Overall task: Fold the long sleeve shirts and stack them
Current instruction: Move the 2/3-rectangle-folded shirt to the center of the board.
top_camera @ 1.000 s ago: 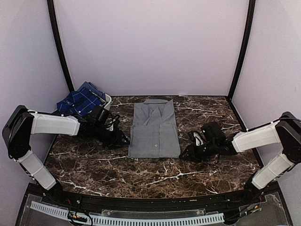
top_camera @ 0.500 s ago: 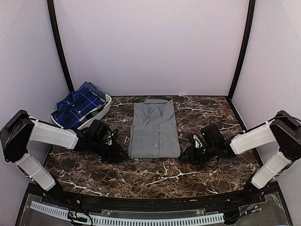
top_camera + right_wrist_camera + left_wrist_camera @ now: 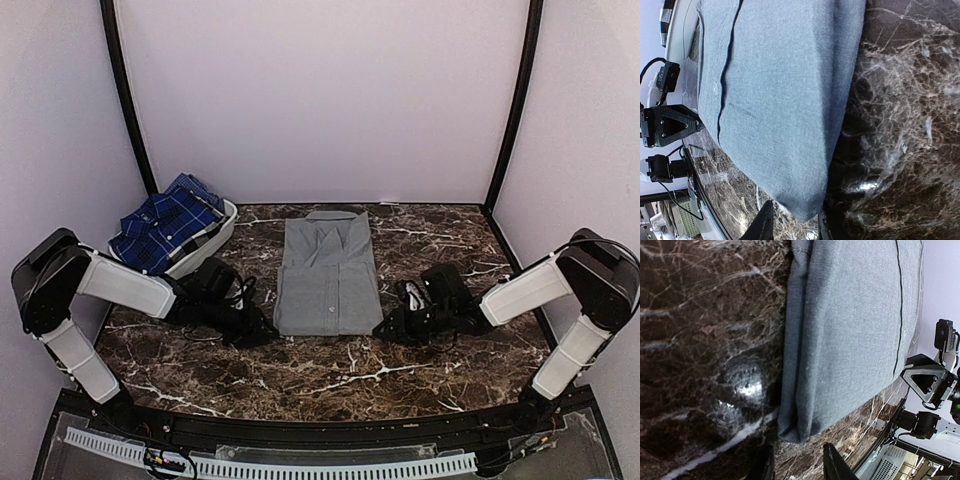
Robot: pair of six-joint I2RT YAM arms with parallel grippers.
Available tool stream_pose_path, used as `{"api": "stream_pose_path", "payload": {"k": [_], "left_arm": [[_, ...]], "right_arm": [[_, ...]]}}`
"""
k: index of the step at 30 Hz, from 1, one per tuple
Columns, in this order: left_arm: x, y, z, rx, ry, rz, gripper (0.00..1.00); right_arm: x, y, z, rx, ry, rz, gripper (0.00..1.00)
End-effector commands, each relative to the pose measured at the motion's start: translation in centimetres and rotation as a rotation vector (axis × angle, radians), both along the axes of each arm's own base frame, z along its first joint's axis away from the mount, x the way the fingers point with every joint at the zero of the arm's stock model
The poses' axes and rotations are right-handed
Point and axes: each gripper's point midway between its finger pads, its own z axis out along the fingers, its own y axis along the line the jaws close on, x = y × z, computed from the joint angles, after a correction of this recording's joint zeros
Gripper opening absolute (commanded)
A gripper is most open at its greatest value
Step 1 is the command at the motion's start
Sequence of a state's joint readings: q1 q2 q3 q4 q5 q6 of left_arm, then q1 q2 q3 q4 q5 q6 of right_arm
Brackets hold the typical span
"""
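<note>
Grey shirt is partly folded mid-frame, plaid shirt is untouched upper left; left gripper, right gripper are slightly spread.

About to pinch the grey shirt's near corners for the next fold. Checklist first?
1. Left gripper at grey shirt's near-left corner, jaws apart: ok.
2. Right gripper at near-right corner, jaws apart: ok.
3. Cloth actually between either pair of jaws: cannot tell.
4. Grey shirt flat, side edges straight: ok.
5. Plaid shirt out of the way in basket: ok.
</note>
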State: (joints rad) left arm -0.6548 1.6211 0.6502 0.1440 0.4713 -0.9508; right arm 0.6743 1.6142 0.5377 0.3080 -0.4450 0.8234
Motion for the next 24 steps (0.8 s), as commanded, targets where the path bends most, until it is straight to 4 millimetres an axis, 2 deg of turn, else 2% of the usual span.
{"api": "stream_pose_path", "payload": {"k": [1, 4, 13, 20, 24], "left_arm": [[0.0, -0.3, -0.7, 0.007, 0.007, -0.004, 0.31], [0.4, -0.4, -0.7, 0.009, -0.001, 0.001, 0.3], [1.1, -1.0, -0.5, 0.003, -0.013, -0.004, 0.14], [1.0, -1.3, 0.1, 0.002, -0.017, -0.012, 0.0], [0.8, -1.1, 0.8, 0.012, -0.033, -0.014, 0.0]], "right_arm": [[0.8, 0.2, -0.2, -0.007, -0.012, -0.02, 0.28], [1.0, 0.3, -0.2, -0.006, -0.013, -0.021, 0.27], [1.3, 0.6, -0.2, 0.004, -0.015, -0.021, 0.19], [1.5, 0.9, 0.5, 0.016, -0.033, -0.013, 0.0], [1.0, 0.6, 1.1, 0.024, -0.044, -0.01, 0.0]]}}
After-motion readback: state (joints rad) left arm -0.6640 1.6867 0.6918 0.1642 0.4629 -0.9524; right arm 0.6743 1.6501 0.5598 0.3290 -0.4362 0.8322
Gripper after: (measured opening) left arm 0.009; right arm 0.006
